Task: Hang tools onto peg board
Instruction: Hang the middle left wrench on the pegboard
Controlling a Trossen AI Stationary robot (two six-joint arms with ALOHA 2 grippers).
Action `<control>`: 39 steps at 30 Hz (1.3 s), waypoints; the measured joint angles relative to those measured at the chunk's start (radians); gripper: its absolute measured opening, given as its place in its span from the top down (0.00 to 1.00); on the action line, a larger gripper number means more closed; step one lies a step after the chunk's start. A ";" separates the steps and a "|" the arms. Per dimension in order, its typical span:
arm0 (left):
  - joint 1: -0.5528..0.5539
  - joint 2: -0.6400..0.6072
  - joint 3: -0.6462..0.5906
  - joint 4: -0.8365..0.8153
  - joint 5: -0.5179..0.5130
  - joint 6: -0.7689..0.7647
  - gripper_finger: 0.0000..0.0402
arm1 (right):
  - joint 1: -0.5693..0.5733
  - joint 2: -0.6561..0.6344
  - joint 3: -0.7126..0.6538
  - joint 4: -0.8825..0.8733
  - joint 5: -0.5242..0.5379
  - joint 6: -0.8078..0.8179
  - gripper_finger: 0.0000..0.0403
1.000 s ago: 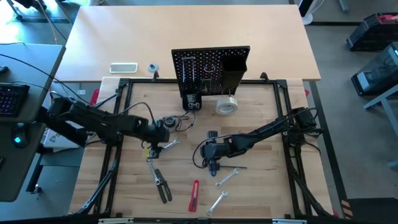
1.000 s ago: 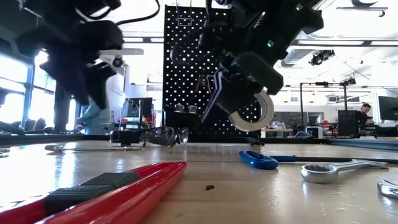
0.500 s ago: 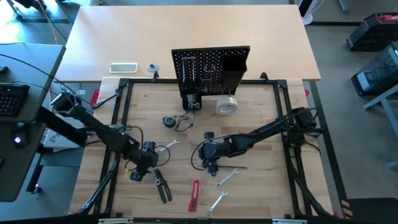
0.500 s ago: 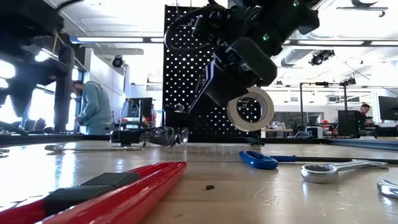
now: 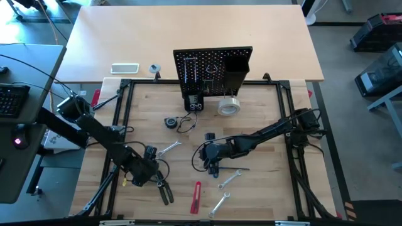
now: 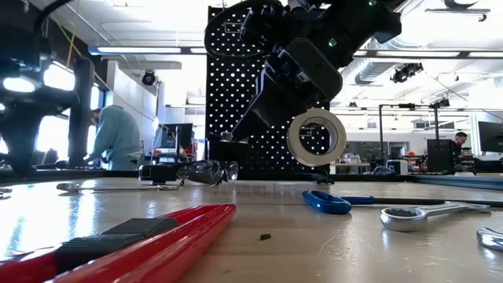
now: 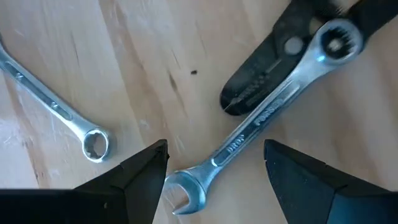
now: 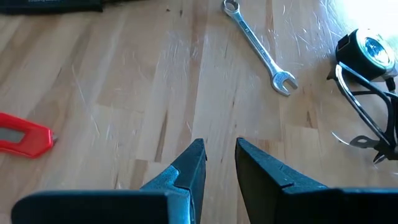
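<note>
The black peg board (image 5: 213, 69) stands upright at the table's far middle, with a pale tape roll (image 5: 228, 105) in front of it. My left gripper (image 7: 214, 180) is open and points down near the table's front left. Its fingers stand on either side of a silver wrench (image 7: 261, 121), above that wrench's open end. The wrench's ring end rests on black-handled pliers (image 7: 267, 81). A second wrench (image 7: 59, 112) lies beside them. My right gripper (image 8: 219, 149) hangs mid-table, slanting down, its fingers a narrow gap apart over bare wood.
A red-handled cutter (image 5: 196, 196) and two more wrenches (image 5: 229, 179) (image 5: 219, 204) lie near the front edge. A blue-handled tool (image 6: 326, 203) lies under the right arm. Safety glasses (image 8: 367, 118) and a small round black thing (image 8: 370, 50) lie mid-table. A white device (image 5: 124, 68) lies beyond the frame.
My left gripper has swung from the middle of the table toward its near edge and a little to the left, sinking and rolling, and now hangs over the wrench and pliers. My right gripper has stayed in place but tipped its fingers up a little, uncovering the tape roll in the low view.
</note>
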 joint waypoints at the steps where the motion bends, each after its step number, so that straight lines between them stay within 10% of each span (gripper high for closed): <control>1: 0.002 0.016 0.000 0.006 0.001 0.013 0.36 | -0.001 0.000 0.000 0.000 0.000 0.001 0.80; 9: 0.012 0.108 0.006 0.020 0.021 0.083 0.45 | -0.005 0.000 0.000 0.007 0.000 0.013 0.80; 20: 0.012 0.117 0.002 0.078 0.020 0.119 0.95 | -0.005 0.000 0.000 0.008 0.003 0.020 0.80; 39: 0.112 0.023 -0.003 0.085 -0.133 0.206 1.00 | -0.005 0.000 0.000 0.015 0.004 0.020 0.80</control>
